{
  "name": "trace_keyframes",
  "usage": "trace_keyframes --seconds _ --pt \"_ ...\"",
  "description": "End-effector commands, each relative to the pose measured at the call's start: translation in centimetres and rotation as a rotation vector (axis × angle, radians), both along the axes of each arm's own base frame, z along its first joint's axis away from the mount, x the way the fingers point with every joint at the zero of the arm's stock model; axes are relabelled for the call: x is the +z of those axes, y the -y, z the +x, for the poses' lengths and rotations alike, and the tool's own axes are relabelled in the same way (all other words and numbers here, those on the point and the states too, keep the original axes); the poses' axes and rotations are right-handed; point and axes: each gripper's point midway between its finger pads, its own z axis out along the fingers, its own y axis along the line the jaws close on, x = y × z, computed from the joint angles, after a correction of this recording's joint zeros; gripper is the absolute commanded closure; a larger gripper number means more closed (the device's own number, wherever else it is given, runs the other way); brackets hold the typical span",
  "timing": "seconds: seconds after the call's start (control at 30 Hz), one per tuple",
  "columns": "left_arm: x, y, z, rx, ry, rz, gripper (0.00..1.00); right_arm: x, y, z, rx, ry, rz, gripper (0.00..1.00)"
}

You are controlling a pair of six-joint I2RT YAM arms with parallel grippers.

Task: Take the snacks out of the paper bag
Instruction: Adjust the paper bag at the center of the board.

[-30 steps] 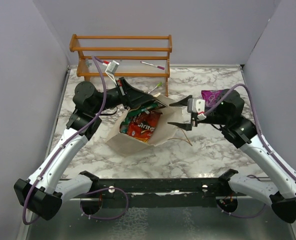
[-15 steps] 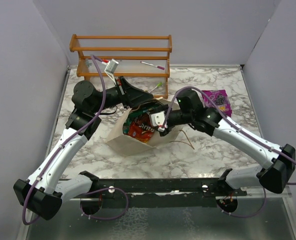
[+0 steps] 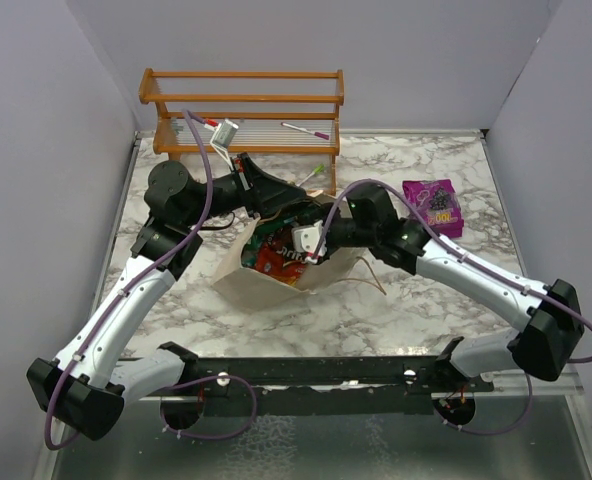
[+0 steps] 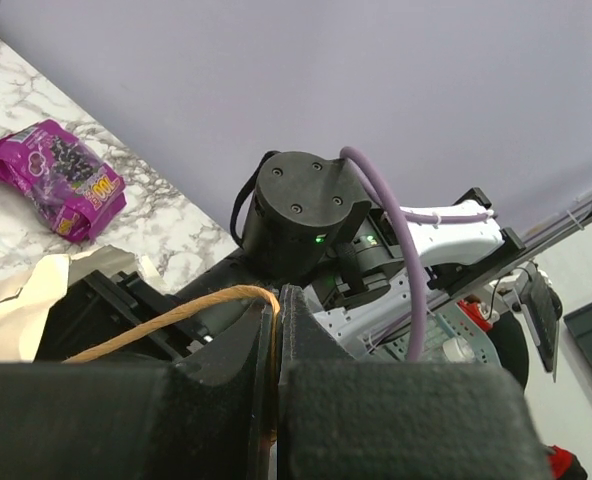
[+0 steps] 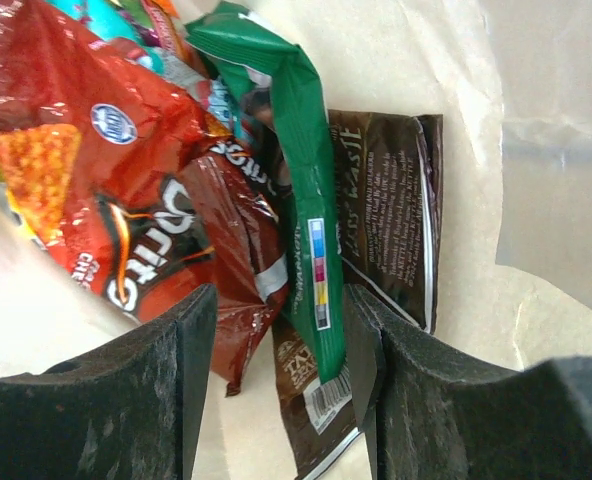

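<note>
Risk one: the right gripper [image 5: 279, 320] is inside the bag [image 3: 251, 285] with its jaws open astride the lower end of the green packet [image 5: 301, 150]. The red packet [image 5: 96, 170] presses against one finger and the brown packet [image 5: 391, 220] lies under the other. If the jaws close here, they may catch a corner of a neighbour as well, and the extra packet could fall on the way out. Risk two: the foil is slick and crinkled, and a pinch on the thin edge alone may slip. Risk three: the left gripper [image 4: 278, 330] is closed on the thin string handle [image 4: 166, 318], and this alone holds the mouth up. If the string slides or the bag drags with the pull, the mouth could collapse onto the right arm. Condition of goods: the bag stands upright at mid-surface [image 3: 416, 300], cream paper, creased, mouth facing up. It holds red, green and brown packets, with teal and purple scraps showing behind them. One purple packet [image 3: 433, 203] is out, lying flat on the surface well to the right of the bag.
</note>
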Motion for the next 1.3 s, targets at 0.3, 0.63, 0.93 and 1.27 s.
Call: trace_keyframes --seconds 0.3,0.63,0.93,1.27 --pt "3.9 -0.4 -1.1 0.009 0.094 -0.049 1.00 -0.7 -2.8 4.0 -0.041 0.128 0.054 0.45" --pt "3.9 -0.7 0.5 0.092 0.074 0.019 1.00 -3.2 -3.6 4.8 -0.054 0.083 0.024 0.60" --pt "3.7 -3.6 5.2 0.359 0.094 0.271 1.00 -0.9 -5.3 6.1 -0.098 0.044 0.141 0.97" --pt "7.4 -7.8 9.2 0.517 0.369 0.487 1.00 2.2 -8.5 9.9 -0.199 -0.021 0.266 0.99"
